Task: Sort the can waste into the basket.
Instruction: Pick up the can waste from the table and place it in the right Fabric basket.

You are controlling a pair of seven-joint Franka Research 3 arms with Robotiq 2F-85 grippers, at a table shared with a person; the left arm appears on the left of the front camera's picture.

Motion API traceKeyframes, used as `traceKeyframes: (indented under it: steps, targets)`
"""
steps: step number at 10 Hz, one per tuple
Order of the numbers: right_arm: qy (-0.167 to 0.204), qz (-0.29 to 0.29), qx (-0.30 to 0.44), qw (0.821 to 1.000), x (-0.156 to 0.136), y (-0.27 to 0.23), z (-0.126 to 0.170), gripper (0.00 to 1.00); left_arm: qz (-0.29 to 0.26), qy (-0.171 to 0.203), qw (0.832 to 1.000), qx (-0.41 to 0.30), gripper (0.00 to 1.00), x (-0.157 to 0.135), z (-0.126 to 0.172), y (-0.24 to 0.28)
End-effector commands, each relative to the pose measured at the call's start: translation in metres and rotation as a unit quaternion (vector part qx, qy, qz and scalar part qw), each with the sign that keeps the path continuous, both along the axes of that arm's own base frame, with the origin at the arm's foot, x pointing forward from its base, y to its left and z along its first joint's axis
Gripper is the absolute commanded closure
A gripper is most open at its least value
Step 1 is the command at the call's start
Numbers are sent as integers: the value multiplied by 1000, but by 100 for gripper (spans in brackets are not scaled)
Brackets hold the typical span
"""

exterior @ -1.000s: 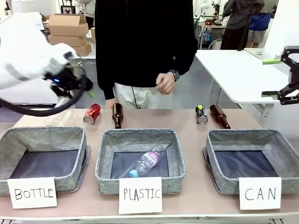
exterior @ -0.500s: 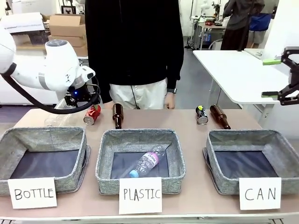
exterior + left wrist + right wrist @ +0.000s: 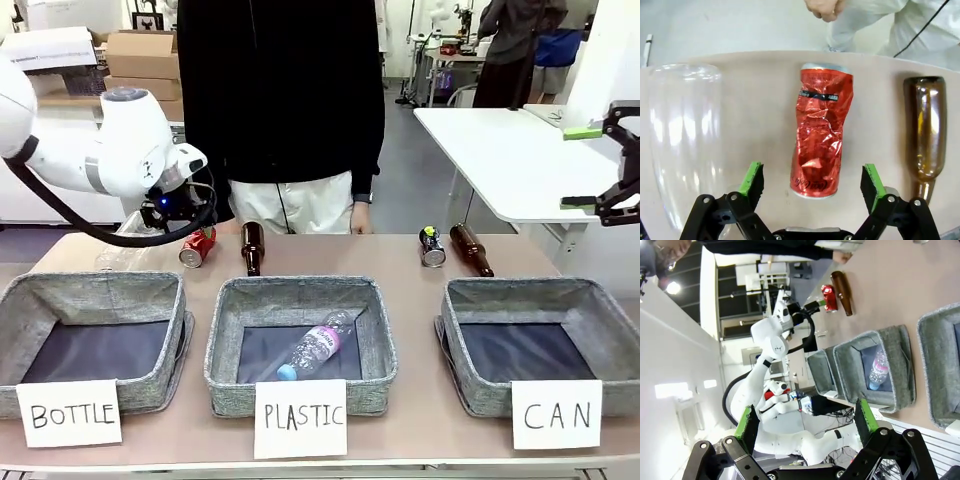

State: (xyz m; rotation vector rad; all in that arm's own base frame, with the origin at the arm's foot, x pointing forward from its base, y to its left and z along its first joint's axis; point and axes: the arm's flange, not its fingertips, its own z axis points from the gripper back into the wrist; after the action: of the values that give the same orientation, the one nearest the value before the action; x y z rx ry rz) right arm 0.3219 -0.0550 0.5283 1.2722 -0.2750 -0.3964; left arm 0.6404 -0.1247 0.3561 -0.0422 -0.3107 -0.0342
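**Front view.** Three grey woven-fabric baskets with dark floors stand in a row on the tan table, each behind a white handwritten sign. The CAN basket is the rightmost, its floor fully in sight. The red can lies on its side at the far left of the table, just beside a brown glass bottle. The dark can, with silver ends, rests farther right next to a second brown bottle, just beyond the CAN basket's far rim. A clear plastic bottle lies in the PLASTIC basket. The right gripper hangs high at the right edge, jaws spread wide in free air.

**Left wrist view.** The left gripper is spread wide. Its green pads stand on either side of the red can's near end, apart from it. This view adds surface detail: the can's wall is crumpled, glossy foil with a black band. A smooth transparent bottle lies on one side of it and the brown glass bottle on the other. A person's hand shows at the top edge.

**Right wrist view.** Rolled sideways, this view shows the white left arm from afar, poised over the red can.
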Motion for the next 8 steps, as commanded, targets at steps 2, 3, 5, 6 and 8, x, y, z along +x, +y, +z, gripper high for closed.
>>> traceKeyframes:
  steps: [2, 3, 5, 6, 8]
  targets:
    - [-17, 4, 7, 1000, 4, 0, 1, 0, -52, 15, 998, 18, 0, 18, -20, -10]
    - [-17, 4, 7, 1000, 4, 0, 1, 0, -50, 26, 998, 31, 0, 22, -29, -13]
    - [-17, 4, 7, 1000, 4, 0, 1, 0, -37, 37, 998, 31, 0, 27, -44, -18]
    - [-17, 4, 7, 1000, 4, 0, 1, 0, -37, 40, 998, 31, 0, 29, -46, -17]
    - [-17, 4, 7, 1000, 4, 0, 1, 0, -25, 43, 998, 29, 0, 31, -46, -16]
